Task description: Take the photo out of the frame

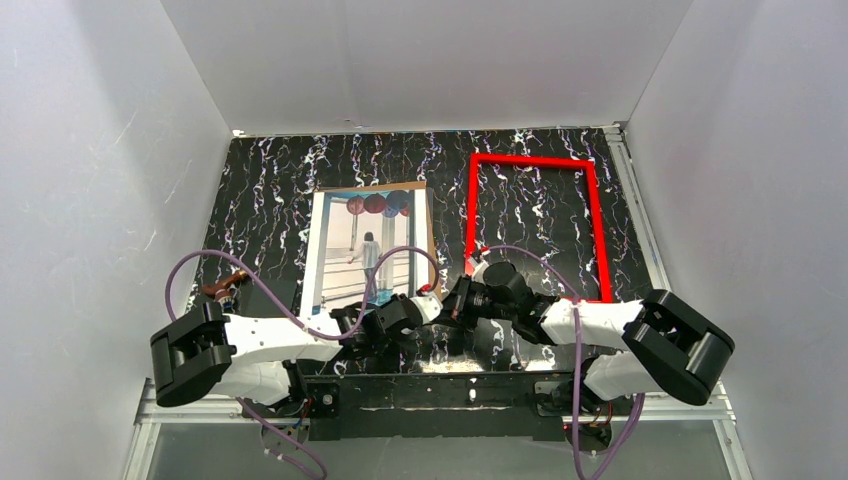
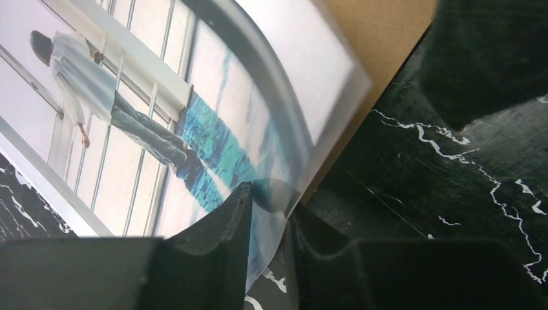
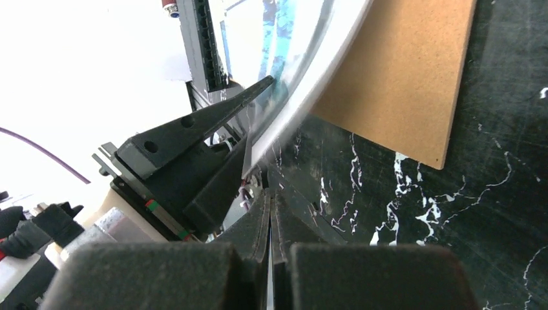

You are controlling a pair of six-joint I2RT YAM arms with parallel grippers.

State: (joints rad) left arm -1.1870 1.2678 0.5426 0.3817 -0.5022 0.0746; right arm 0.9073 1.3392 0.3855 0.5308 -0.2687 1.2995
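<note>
The photo [image 1: 365, 245] lies left of centre on a brown board [image 1: 431, 230] that shows at its top and right edges. My left gripper [image 1: 428, 297] is shut on the photo's near right corner [image 2: 274, 194] and curls that corner up off the board [image 2: 381, 32]. The red frame [image 1: 534, 160] lies by itself on the table to the right, with nothing inside it. My right gripper [image 1: 462, 290] sits just right of the left one, low over the table. Its jaws [image 3: 270, 200] are shut and empty. The right wrist view shows the lifted photo [image 3: 310, 64] and the board [image 3: 400, 77].
The table [image 1: 270, 180] is black with white marbling, enclosed by white walls on three sides. Purple cables [image 1: 200, 262] loop over both arms. The left arm's fingers [image 3: 213, 116] sit close in front of the right gripper.
</note>
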